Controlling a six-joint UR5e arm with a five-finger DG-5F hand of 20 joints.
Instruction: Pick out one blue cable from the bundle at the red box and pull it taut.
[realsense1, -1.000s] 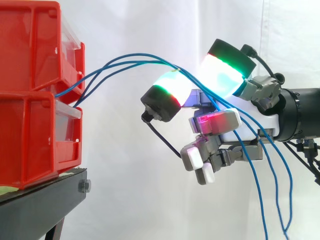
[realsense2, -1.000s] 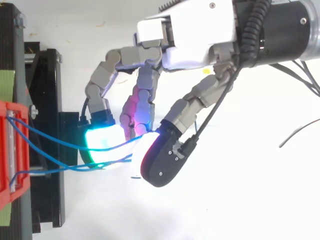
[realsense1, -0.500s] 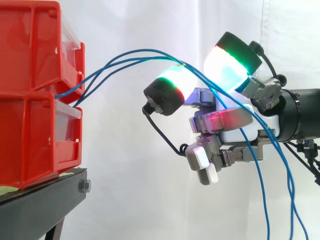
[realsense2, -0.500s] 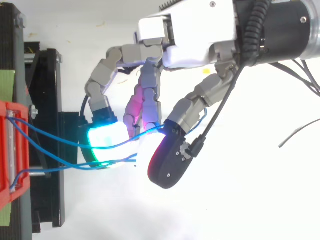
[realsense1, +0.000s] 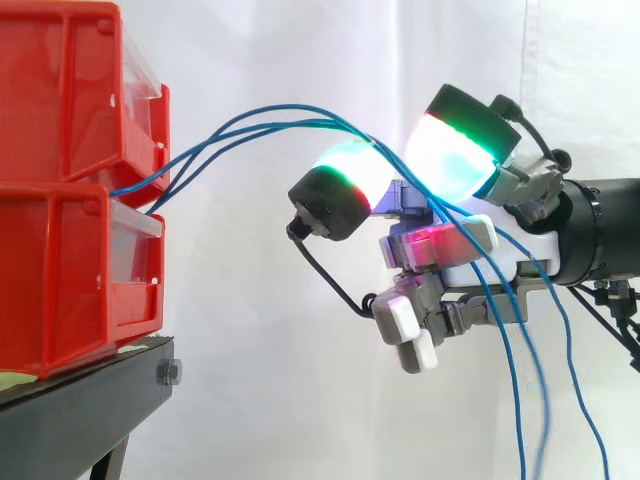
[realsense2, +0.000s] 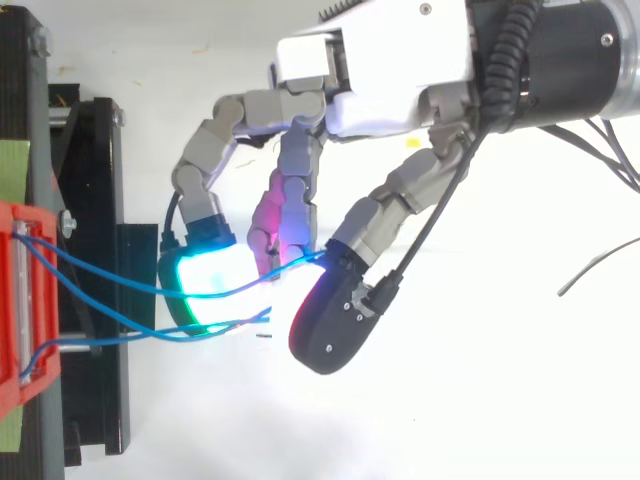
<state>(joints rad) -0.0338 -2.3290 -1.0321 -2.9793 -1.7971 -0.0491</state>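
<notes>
Here we are: bins (realsense1: 70, 270) stacked red at the left, the hand (realsense1: 490, 262) out to their right and well apart from them; the cables (realsense1: 300, 104) come off the front of the bins, climb in a loose arch and drop in among the fingers (realsense1: 345, 180); from there they trail down past the wrist and off the bottom edge.

The fingers are curled round those cables, hooking them more than nipping them, by the look of it. From above, one blue line crosses the cyan pad and runs up into the gap between the fingers; two more pass lower and are lost in the glare. So the hand has more than one cable, and none singled out, as far as I can judge.

And the change? Small. Half a second ago the two big pads had lifted a shade and the arch went up with them; now they've dipped back, close to where they were a second ago; the wrist has barely shifted either way.

What that means: no ground gained; the arch is as slack as it was, and the hand is no farther from the bins. Tautening wants a clean draw to the right, away from the bins; first, I'd say, the fingers must shed the two extra cables, or all three will tighten together.
</notes>
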